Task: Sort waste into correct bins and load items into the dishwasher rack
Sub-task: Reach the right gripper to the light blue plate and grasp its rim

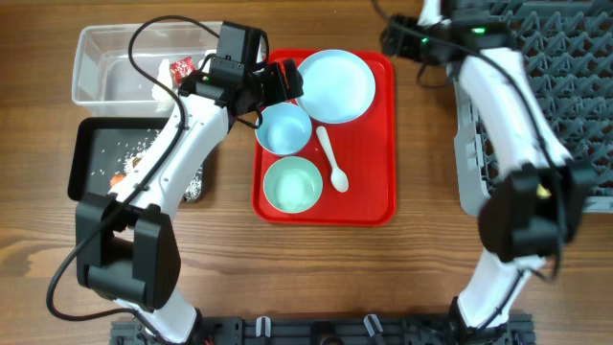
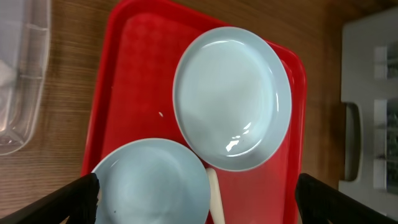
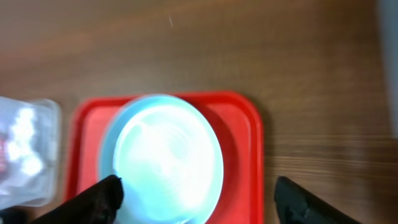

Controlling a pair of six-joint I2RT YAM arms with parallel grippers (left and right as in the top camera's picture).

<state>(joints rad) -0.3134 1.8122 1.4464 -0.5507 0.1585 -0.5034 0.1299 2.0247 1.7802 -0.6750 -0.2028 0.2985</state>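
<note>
On the red tray lie a pale blue plate, a pale blue bowl, a mint-green bowl and a white spoon. My left gripper is open and empty above the tray's far left, over the blue bowl, beside the plate. My right gripper is open and empty just beyond the tray's far right corner; its blurred view shows the plate. The clear tub holds a napkin and a red wrapper. The black tray holds rice and carrot. The yellow cup is partly hidden behind my right arm.
The grey dishwasher rack stands at the right, behind my right arm. The red tray lies mid-table. A small grey crumpled lump lies in the black tray. My left arm crosses over the black tray.
</note>
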